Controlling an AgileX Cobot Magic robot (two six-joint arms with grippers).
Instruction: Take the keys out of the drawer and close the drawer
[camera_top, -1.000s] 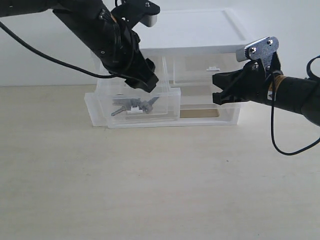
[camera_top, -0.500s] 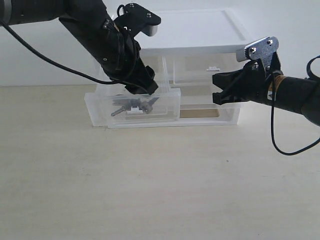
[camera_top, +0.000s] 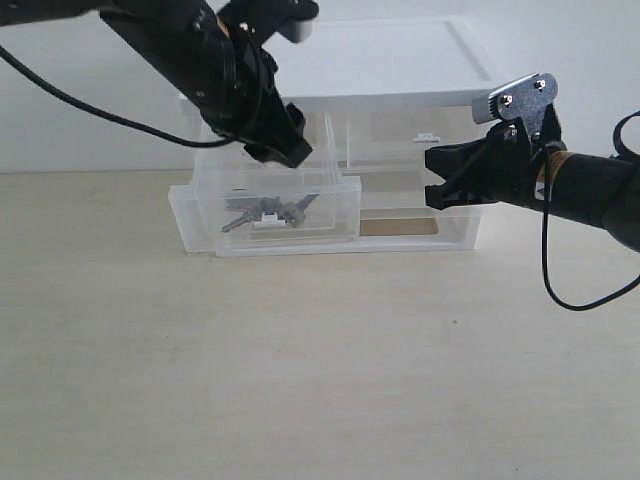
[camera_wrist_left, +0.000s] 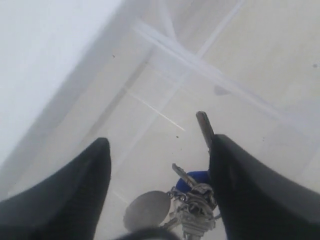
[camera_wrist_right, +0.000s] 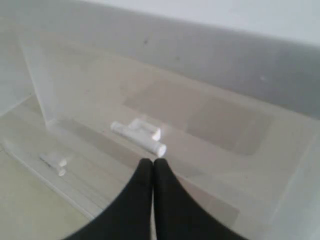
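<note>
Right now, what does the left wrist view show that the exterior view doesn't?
Only the left wrist view: the blue oval fob and round grey disc tag, between the left tool's open fingers. Only the exterior view: the right tool, a small white tab handle, the beige table. Both: the silver-grey metal keys lying in the pulled-out translucent plastic drawer.

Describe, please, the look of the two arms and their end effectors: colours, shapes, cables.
Both arms are black and tube-shaped, each with a thin black cable. The left end effector has smooth, tapered black fingers and a pale block near the wrist. The right end effector has a silver screwed bracket and a brass-coloured ring.
</note>
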